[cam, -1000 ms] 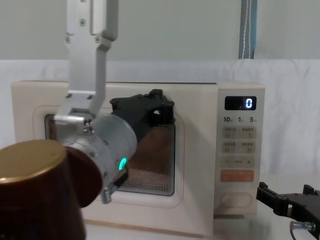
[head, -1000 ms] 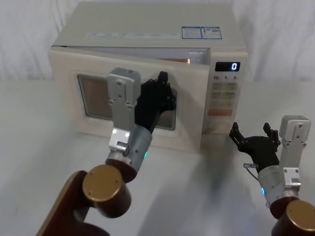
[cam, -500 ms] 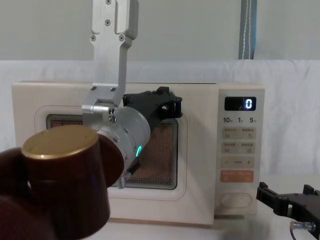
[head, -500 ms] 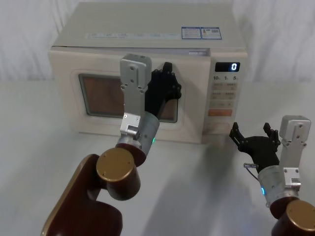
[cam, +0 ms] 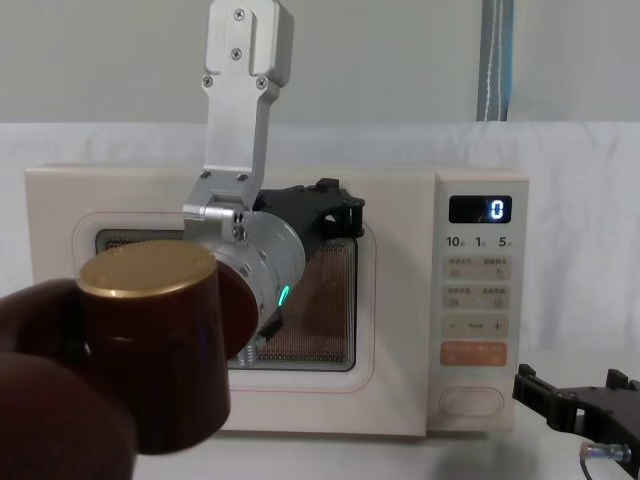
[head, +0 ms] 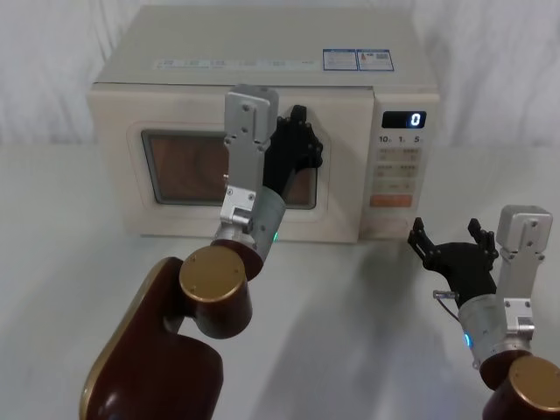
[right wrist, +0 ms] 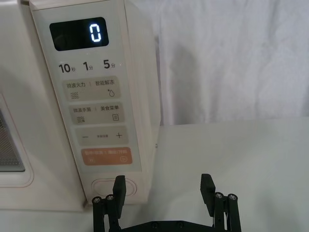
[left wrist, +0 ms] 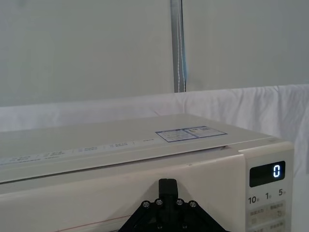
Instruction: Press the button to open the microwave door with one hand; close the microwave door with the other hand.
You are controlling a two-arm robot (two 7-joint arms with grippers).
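Observation:
The microwave door (head: 118,175) is nearly closed but still slightly ajar, its dark window facing me; it also shows as the microwave door (cam: 392,330) in the chest view. My left gripper (head: 297,118) is shut and rests its tips against the upper right part of the door, seen as the left gripper (cam: 326,192) from the chest and the left gripper (left wrist: 167,184) from its wrist. The button (right wrist: 112,186) is the wide cream pill at the foot of the control panel, also the button (cam: 472,401). My right gripper (right wrist: 163,186) hangs open just in front of it, seen too as the right gripper (head: 448,229), touching nothing.
The control panel (head: 401,166) shows a lit "0" display (right wrist: 79,34), with an orange key (right wrist: 105,156) above the button. The microwave stands on a white table (head: 350,332) with white cloth behind. My left arm's brown elbow (cam: 140,340) blocks the door's left side.
The door swung from ajar to nearly closed as my left gripper pushed it inward and to the right. The right gripper stayed where it was.

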